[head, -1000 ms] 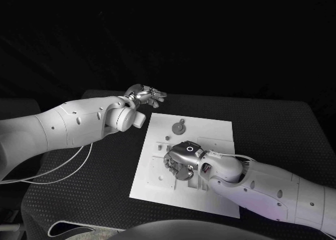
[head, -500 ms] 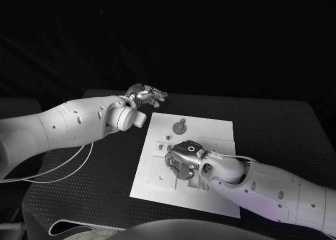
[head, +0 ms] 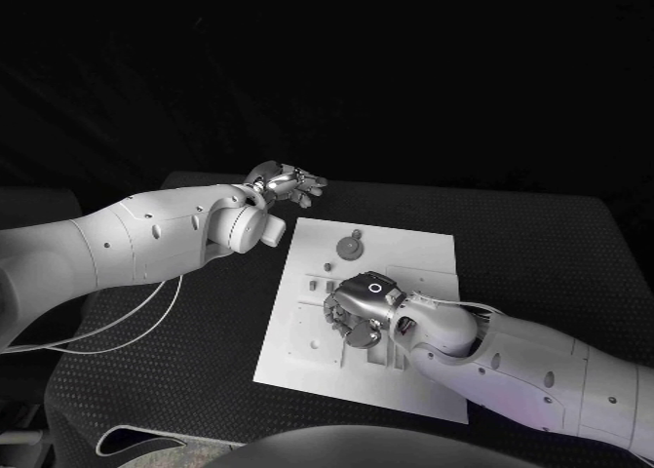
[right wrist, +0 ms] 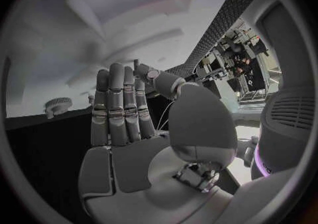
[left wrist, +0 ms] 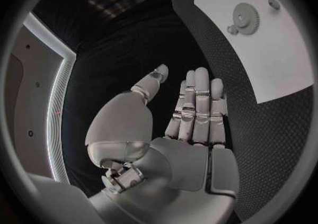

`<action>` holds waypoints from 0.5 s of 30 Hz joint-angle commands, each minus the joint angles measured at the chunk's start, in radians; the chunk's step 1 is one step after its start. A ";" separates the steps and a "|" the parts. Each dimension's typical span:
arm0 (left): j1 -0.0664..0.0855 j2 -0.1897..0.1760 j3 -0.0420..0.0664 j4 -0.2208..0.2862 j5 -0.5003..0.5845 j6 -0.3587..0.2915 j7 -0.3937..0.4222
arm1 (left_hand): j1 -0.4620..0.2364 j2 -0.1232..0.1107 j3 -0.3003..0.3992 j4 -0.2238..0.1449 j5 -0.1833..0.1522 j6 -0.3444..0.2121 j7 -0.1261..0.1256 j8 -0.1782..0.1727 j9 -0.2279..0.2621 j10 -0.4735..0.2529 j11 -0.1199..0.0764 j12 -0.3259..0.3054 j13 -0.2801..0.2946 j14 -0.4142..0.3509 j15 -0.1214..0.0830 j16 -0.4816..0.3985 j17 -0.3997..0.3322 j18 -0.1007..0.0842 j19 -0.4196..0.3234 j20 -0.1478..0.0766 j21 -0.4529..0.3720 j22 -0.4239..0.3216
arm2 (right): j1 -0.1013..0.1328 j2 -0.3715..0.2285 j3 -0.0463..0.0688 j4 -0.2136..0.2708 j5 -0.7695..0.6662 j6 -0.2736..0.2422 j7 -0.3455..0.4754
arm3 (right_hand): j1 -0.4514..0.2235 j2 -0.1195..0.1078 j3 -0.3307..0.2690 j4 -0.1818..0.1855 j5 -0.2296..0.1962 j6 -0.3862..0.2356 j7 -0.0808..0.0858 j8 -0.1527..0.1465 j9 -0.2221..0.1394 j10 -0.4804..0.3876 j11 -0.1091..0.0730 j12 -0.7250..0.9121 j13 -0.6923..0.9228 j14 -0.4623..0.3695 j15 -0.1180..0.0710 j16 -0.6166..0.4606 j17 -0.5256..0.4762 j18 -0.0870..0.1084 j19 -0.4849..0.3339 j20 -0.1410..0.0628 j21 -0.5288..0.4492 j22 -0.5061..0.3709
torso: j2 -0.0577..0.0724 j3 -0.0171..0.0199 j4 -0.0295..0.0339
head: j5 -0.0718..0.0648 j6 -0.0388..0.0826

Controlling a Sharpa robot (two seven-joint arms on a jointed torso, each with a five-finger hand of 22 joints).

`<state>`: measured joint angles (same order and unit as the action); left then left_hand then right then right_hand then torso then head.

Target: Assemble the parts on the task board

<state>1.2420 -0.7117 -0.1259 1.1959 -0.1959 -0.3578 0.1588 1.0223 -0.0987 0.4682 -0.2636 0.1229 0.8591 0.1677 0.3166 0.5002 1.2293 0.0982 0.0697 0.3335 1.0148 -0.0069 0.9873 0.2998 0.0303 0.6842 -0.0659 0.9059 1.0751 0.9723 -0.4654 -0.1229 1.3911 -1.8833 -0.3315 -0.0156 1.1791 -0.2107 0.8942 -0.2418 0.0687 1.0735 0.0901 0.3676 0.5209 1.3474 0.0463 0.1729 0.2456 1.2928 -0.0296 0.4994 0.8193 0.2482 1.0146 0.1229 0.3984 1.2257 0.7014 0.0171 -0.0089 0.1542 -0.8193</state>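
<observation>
The task board [head: 411, 255] lay in the middle of the head view on the black table [head: 552, 244], with a gear [head: 351, 248] near its upper edge and small parts [head: 316, 286] in its left half. The right hand [head: 358, 310] hung low over the board's centre, fingers curled and most likely holding a small part. The left hand [head: 282, 183] sat off the board, above its upper left corner, fingers straight and empty.

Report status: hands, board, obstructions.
Left hand open, off the task board. Right hand over board's middle, fingers curled, most likely holding a small part. Gear seated on board. Nothing obstructing.
</observation>
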 commanded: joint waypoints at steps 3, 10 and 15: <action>0.002 0.002 0.001 0.002 0.005 0.005 0.006 | -0.013 0.001 -0.003 0.004 -0.005 -0.007 0.003 0.005 -0.002 -0.007 -0.001 -0.001 -0.001 0.007 0.003 -0.005 0.002 -0.003 -0.002 -0.035 -0.005 0.001 | -0.001 0.007 -0.001 -0.012 -0.010 0.041 0.004 | -0.001 0.001 0.000 -0.005 -0.004 0.007 -0.001 0.006 0.000 0.008 -0.001 -0.007 0.002 0.003 -0.006 0.005 0.001 0.014 0.005 -0.001 0.005 0.001 | 0.000 0.0003 -0.0009 | 0.001 -0.002; 0.002 0.003 0.001 0.004 0.005 0.007 0.004 | -0.013 0.001 -0.003 0.004 -0.005 -0.007 0.003 0.005 -0.002 -0.008 -0.001 -0.001 -0.001 0.007 0.003 -0.006 0.002 -0.003 -0.002 -0.035 -0.005 0.001 | -0.001 0.012 -0.007 -0.017 -0.005 0.065 0.008 | -0.003 0.003 0.000 -0.004 -0.002 0.007 -0.001 0.006 0.001 0.007 -0.001 -0.008 0.003 0.003 -0.006 0.005 0.002 0.014 0.005 -0.001 0.005 0.002 | 0.000 0.0005 0.0004 | 0.001 -0.003; 0.002 0.003 0.001 0.002 0.005 0.006 0.004 | -0.013 0.001 -0.003 0.004 -0.005 -0.007 0.003 0.005 -0.002 -0.008 -0.001 -0.001 -0.001 0.007 0.003 -0.006 0.002 -0.003 -0.002 -0.035 -0.006 0.002 | -0.001 0.013 -0.013 -0.018 0.003 0.074 0.014 | -0.006 0.004 -0.002 -0.005 0.000 0.007 -0.001 0.005 0.002 0.007 -0.001 -0.009 0.003 0.003 -0.005 0.005 0.002 0.014 0.004 -0.001 0.005 0.003 | 0.000 0.0001 0.0001 | 0.001 -0.004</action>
<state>1.2423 -0.7106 -0.1257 1.1964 -0.1957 -0.3575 0.1579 1.0185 -0.0948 0.4682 -0.2636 0.1229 0.8556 0.1712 0.3166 0.4993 1.2293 0.0982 0.0697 0.3336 1.0184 -0.0033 0.9874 0.3007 0.0303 0.6843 -0.0659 0.9059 1.0759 0.9757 -0.4519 -0.1322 1.3774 -1.8795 -0.3092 -0.0083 1.1791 -0.2108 0.8941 -0.2417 0.0687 1.0724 0.0895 0.3708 0.5249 1.3474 0.0464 0.1691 0.2492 1.2938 -0.0303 0.4994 0.8203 0.2482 1.0145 0.1230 0.3984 1.2269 0.7015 0.0174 -0.0089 0.1553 -0.8223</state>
